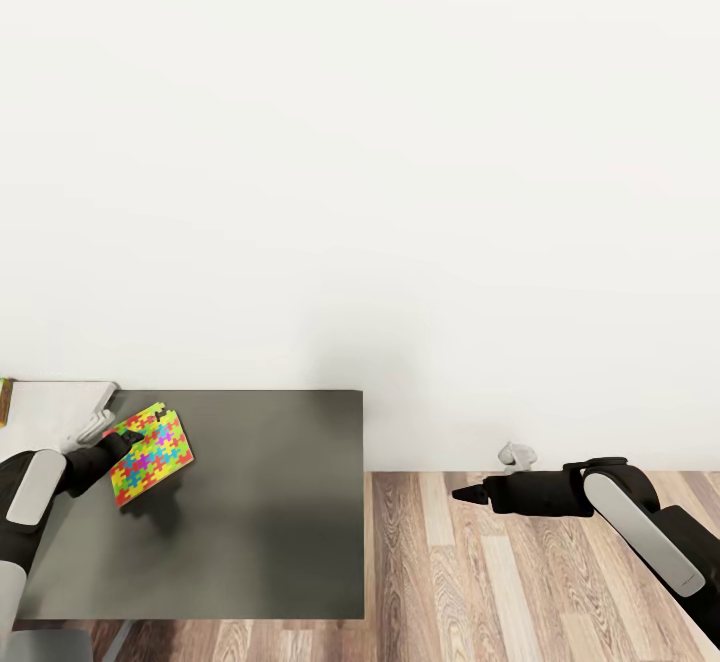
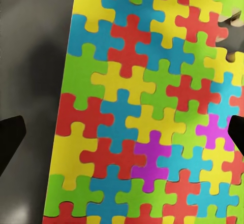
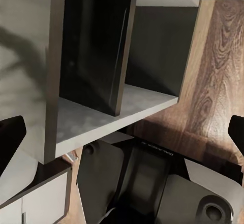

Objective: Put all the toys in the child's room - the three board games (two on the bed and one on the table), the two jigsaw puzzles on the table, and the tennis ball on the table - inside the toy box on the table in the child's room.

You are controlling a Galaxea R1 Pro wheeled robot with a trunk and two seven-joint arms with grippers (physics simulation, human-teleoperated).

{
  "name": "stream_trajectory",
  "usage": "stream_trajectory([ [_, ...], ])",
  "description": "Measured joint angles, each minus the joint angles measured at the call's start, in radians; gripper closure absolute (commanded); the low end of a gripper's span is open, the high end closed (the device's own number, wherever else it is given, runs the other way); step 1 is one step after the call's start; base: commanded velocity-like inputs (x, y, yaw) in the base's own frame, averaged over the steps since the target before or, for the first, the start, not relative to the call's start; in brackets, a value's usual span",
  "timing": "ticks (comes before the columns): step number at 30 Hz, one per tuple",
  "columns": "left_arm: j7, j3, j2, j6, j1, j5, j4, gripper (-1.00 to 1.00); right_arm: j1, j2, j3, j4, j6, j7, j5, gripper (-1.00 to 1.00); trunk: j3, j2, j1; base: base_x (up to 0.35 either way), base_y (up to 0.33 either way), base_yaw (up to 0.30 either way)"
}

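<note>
From the head view, the left gripper (image 1: 128,439) is at the far-left part of the dark-grey table (image 1: 270,502), open over a jigsaw puzzle (image 1: 152,453). The puzzle lies flat at an angle on the tabletop, and the arm's shadow lies on the surface beside it. It looks like a thin, light, fairly stiff sheet — the sort of thing that would swing or slip if held only by a corner, so a firm pinch on the middle of an edge seems the sensible hold. The left arm reaches in from the near left, forearm bent towards the table, wrist turned inward. Off to the right, the right gripper (image 1: 470,493) hangs over the wood floor (image 1: 480,582), well apart from the table; its arm stretches leftward from the right edge, roughly level, and carries nothing.

In the left wrist view, the puzzle (image 2: 147,112) sits right in front of the camera, a bright field of interlocking yellow, green, blue, red and purple pieces with the dark tabletop beside it. The two dark fingertips (image 2: 10,135) show at either side of the picture; the sheet lies between them, though they are not gripping it.

In the right wrist view, the fingertips (image 3: 11,132) stand wide apart with nothing between them — beyond them are the table's dark open compartments (image 3: 96,46), the plank floor, and the robot's own base (image 3: 147,183).
</note>
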Motion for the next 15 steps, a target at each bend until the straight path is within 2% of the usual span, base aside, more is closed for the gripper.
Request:
stream_trajectory([
  [15, 0.0, -0.001, 0.0, -0.022, -0.003, 0.0, 0.018, -1.0, 0.0, 0.0, 0.0, -0.001, 0.001, 0.0, 0.0, -1.0, 0.0, 0.0, 0.0, 0.0, 0.0, 0.0],
])
